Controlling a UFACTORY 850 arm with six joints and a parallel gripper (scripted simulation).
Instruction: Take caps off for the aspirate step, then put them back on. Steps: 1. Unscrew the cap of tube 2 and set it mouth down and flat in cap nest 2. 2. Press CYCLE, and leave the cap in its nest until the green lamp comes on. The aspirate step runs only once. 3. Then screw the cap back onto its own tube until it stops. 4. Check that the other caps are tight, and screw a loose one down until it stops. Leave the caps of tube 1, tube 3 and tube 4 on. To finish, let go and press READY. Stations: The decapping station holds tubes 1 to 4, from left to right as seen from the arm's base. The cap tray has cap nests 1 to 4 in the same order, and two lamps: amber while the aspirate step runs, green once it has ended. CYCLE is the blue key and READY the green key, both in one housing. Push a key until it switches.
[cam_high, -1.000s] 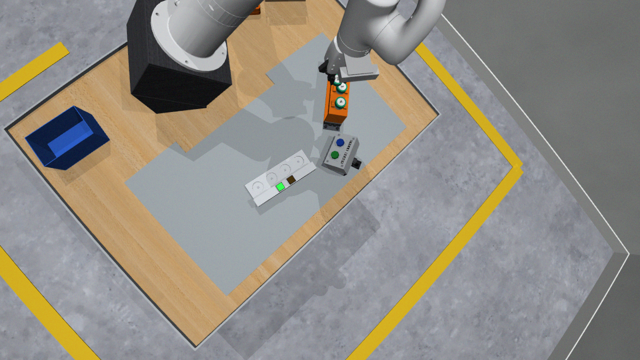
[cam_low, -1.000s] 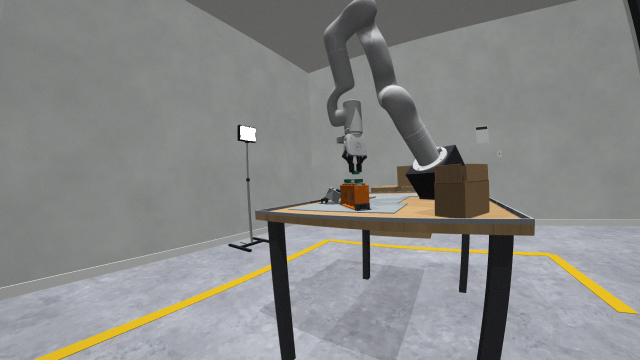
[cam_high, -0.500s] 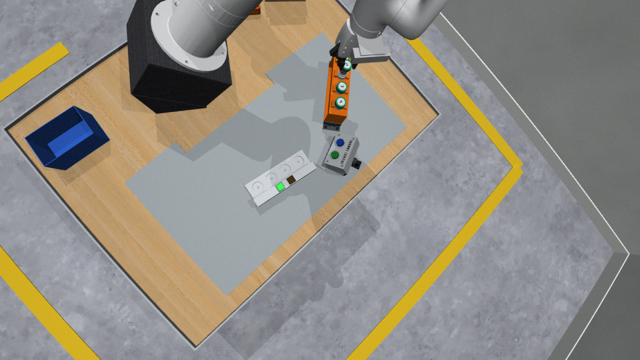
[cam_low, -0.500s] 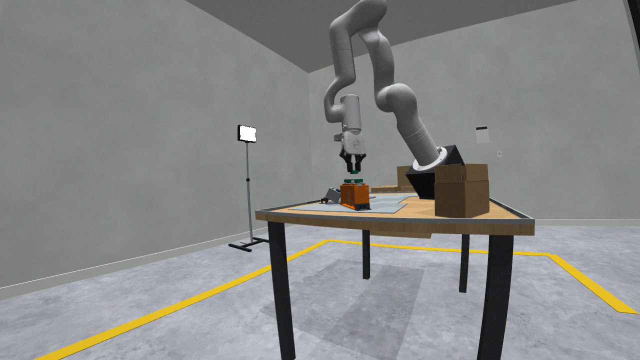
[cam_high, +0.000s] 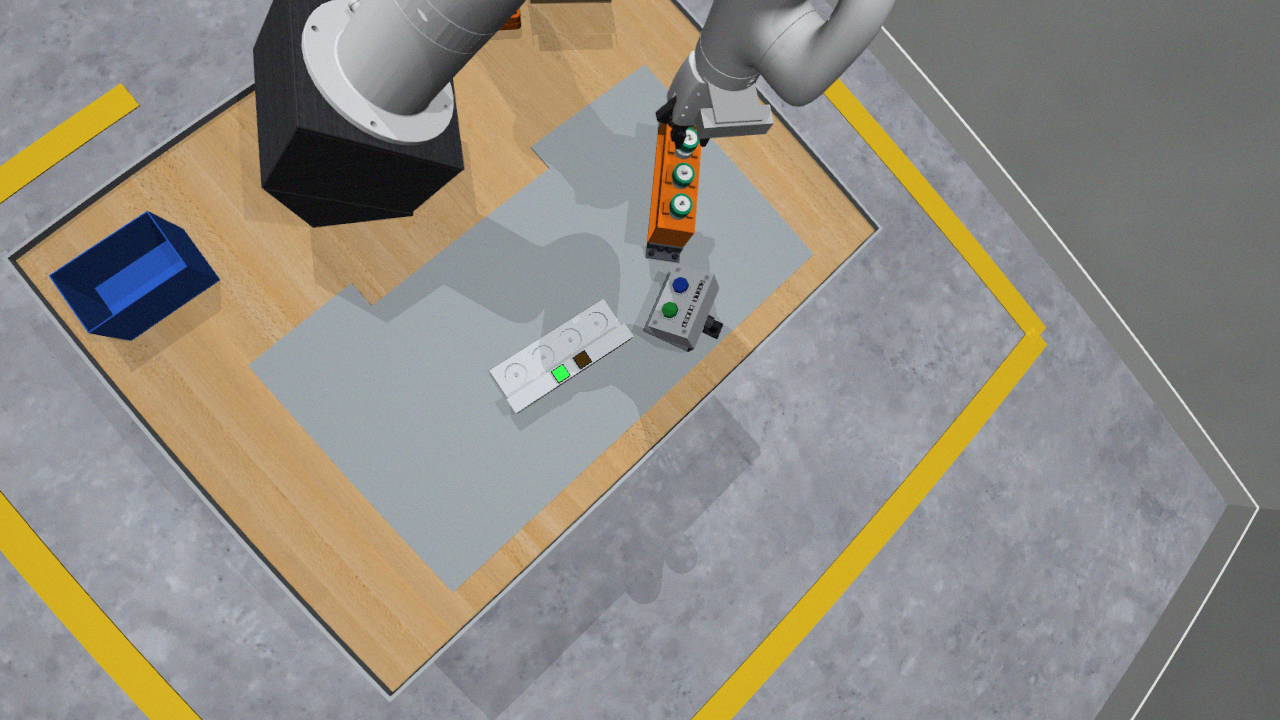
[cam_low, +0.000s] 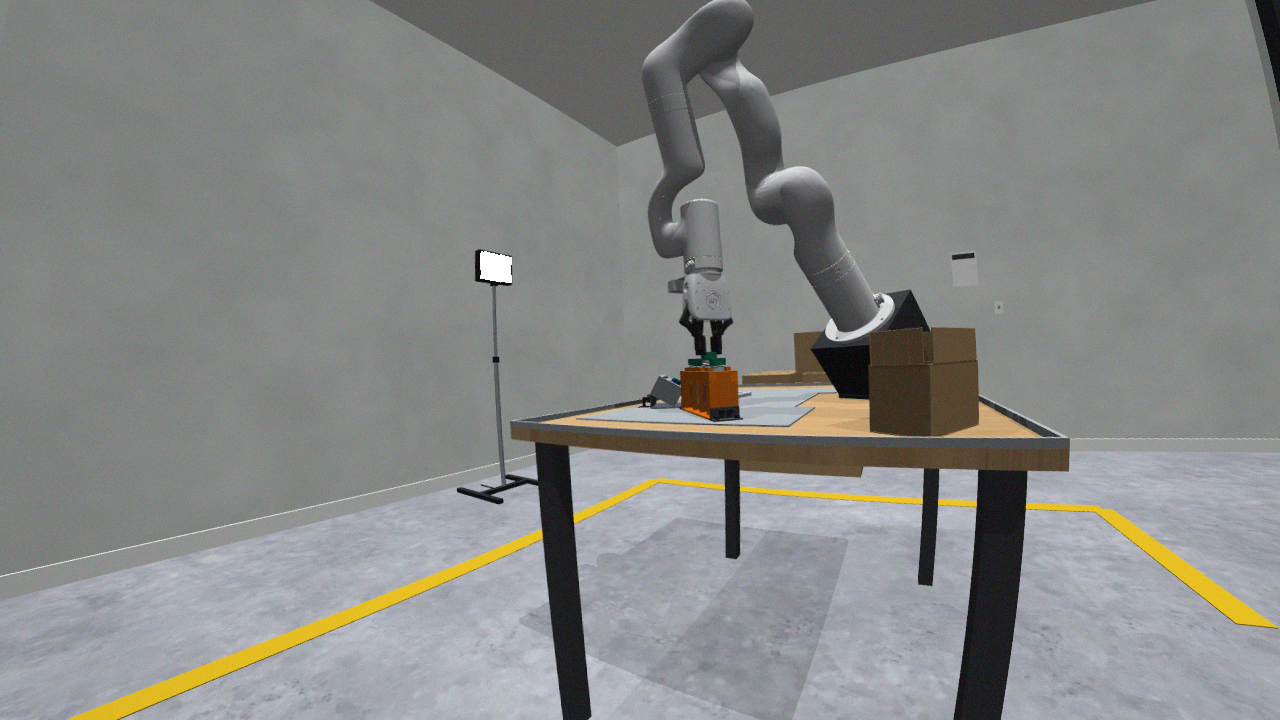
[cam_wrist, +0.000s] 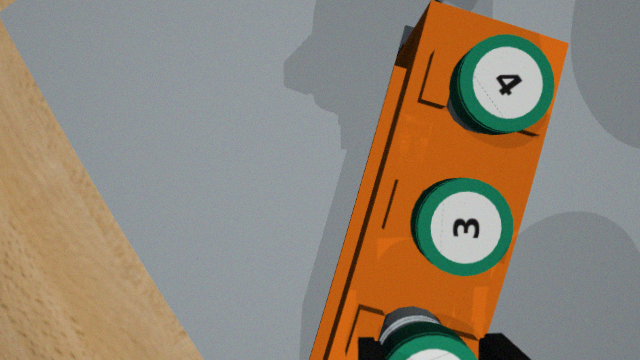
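Cap 2, pinched in the claw, hovers above its tube beside cap 3; green lamp lit; screwing-on, checks, READY remain.

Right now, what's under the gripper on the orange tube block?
The gripper is shut on a green-rimmed cap over tube 2's slot in the orange tube block. The tube mouth beneath is covered.

On the table, the decapping station stands behind the key housing, cap tray beside it.
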